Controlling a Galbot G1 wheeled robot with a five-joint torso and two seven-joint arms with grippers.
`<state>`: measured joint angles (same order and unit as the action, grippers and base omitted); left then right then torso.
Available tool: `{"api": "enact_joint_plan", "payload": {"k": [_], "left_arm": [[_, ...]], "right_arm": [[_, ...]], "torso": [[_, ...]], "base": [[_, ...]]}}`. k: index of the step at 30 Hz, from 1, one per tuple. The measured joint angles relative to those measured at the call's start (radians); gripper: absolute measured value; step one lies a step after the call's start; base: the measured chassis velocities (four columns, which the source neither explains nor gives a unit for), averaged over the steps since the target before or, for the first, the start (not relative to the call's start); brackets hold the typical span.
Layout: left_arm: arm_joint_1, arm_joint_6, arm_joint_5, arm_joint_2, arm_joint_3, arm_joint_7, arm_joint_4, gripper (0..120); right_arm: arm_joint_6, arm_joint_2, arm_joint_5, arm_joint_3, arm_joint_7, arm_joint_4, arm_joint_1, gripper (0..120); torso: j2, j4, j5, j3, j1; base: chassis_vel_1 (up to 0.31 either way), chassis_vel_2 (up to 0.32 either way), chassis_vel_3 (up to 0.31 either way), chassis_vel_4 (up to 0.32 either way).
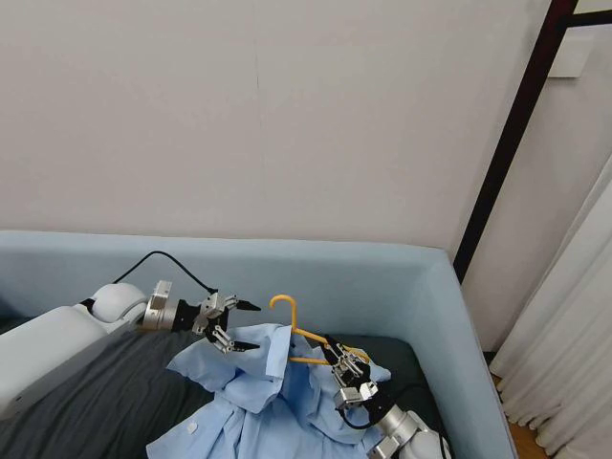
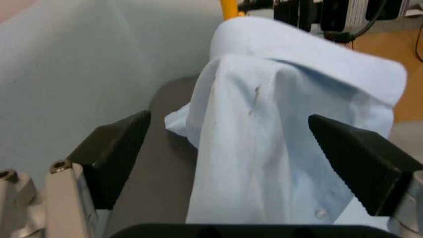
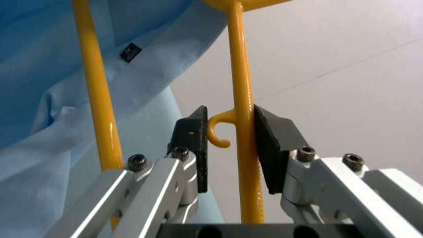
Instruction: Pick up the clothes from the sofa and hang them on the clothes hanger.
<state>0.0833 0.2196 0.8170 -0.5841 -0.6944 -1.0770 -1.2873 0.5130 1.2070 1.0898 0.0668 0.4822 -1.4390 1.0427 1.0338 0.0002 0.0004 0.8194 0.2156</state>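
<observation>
Cloth of a pale blue shirt [image 1: 258, 402] lies crumpled on the dark grey seat of the sofa [image 1: 382, 277], with its collar end lifted into a peak. A yellow hanger [image 1: 308, 334] is pushed into that raised part. Its hook stands clear above the shirt, and one shoulder bar runs out of the shirt's right side. In the right wrist view both of the hanger's [image 3: 241, 74] yellow bars are bare, one passing in front of the shirt. The right gripper [image 1: 344, 359] sits over the right part of the shirt, low over the seat. In its own view the right gripper [image 3: 231, 119] has its fingers drawn narrow and clamped on the bar clear of the shirt, with a small yellow notch hook caught between the pads. The left gripper [image 1: 247, 327] hovers at the shirt's upper left edge, its arm reaching in from the left above the seat. Its wrist view shows the left gripper [image 2: 235, 163] with black fingers [image 2: 112, 153] spread wide on either side of the shirt's [image 2: 278, 148] raised fold, clear of the cloth, and the hanger [image 2: 228, 7] poking up behind. Beyond the shirt, the sofa's pale blue back and right arm enclose the seat. A black pole [image 1: 502, 143] and a white curtain [image 1: 574, 316] stand farther right, against a plain wall.
</observation>
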Motion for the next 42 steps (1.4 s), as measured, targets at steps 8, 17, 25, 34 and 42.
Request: {"api": "enact_joint_plan", "payload": {"k": [8, 17, 25, 34, 42], "left_arm": [[-0.023, 0.003, -0.014, -0.031, -0.028, -0.043, 0.043, 66], [-0.011, 0.020, -0.022, -0.053, -0.026, -0.073, 0.072, 30], [0.009, 0.046, -0.025, -0.067, -0.002, -0.071, 0.088, 8], [0.024, 0.079, -0.026, -0.078, 0.025, -0.089, 0.109, 8], [0.056, 0.087, -0.042, -0.079, 0.075, -0.111, 0.105, 8]], "right_arm": [[0.027, -0.013, 0.019, 0.006, 0.010, -0.005, -0.004, 22], [0.034, -0.013, 0.029, 0.010, 0.017, 0.002, -0.004, 22], [0.033, -0.007, 0.026, -0.003, 0.018, 0.018, -0.013, 22], [0.029, -0.010, 0.015, -0.009, 0.018, 0.021, -0.020, 22], [-0.008, -0.031, -0.047, -0.027, -0.001, -0.009, -0.007, 37]], "torso": [[0.000, -0.0002, 0.0000, 0.000, 0.000], [0.000, -0.0001, -0.0002, 0.000, 0.000], [0.000, -0.0002, -0.0001, 0.000, 0.000], [0.000, -0.0001, -0.0001, 0.000, 0.000], [0.000, -0.0002, -0.0001, 0.000, 0.000]], "base": [[0.000, 0.000, 0.000, 0.000], [0.000, 0.000, 0.000, 0.000], [0.000, 0.000, 0.000, 0.000], [0.000, 0.000, 0.000, 0.000], [0.000, 0.000, 0.000, 0.000]]}}
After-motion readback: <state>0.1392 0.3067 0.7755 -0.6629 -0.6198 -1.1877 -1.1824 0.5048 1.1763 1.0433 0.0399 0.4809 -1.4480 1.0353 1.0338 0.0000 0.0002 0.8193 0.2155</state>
